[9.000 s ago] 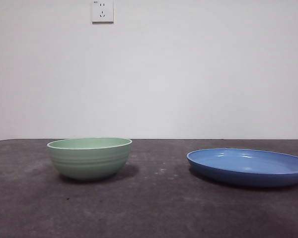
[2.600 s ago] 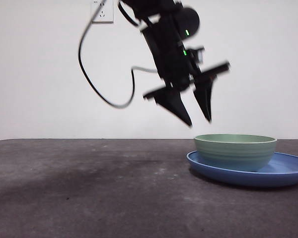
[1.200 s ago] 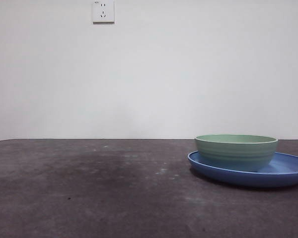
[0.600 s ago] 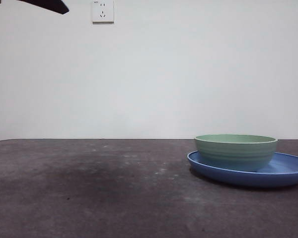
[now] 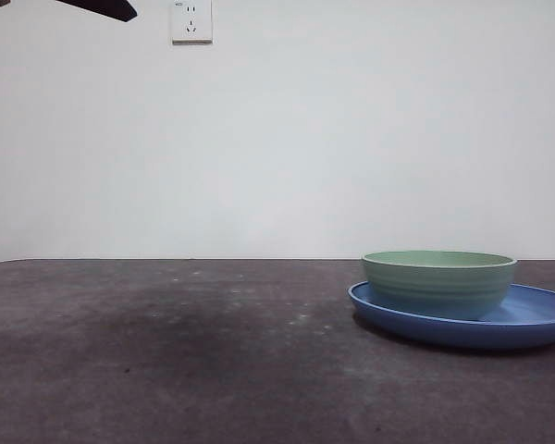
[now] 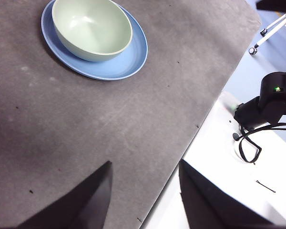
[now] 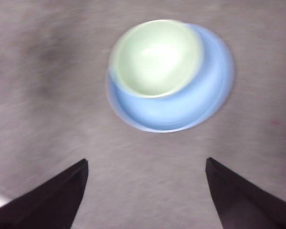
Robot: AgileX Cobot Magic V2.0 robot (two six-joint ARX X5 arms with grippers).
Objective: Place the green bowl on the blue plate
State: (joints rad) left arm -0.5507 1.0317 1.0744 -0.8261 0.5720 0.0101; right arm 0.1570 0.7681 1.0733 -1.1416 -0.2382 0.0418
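Note:
The green bowl point(image 5: 439, 282) sits upright inside the blue plate point(image 5: 536, 326) at the right of the table, toward the plate's left side. Nothing touches either of them. Seen from the left wrist, the bowl point(image 6: 90, 26) and plate point(image 6: 129, 57) lie far off, and my left gripper point(image 6: 143, 191) hangs open and empty high above the dark table. The right wrist view is blurred; in it the bowl point(image 7: 155, 57) rests on the plate point(image 7: 190, 107), well beyond my right gripper point(image 7: 147, 162), which is wide open and empty.
A black arm tip point(image 5: 102, 8) pokes in at the top left corner of the front view. A wall socket point(image 5: 191, 20) is behind. The dark table mat point(image 6: 86, 133) ends at a white ledge point(image 6: 214, 157), where the other arm's base point(image 6: 271, 98) and cable sit.
The bowl, once alone on the table's left, now rests on the plate. The arm that hovered over it has gone up and away. A black tip has appeared at the top left.

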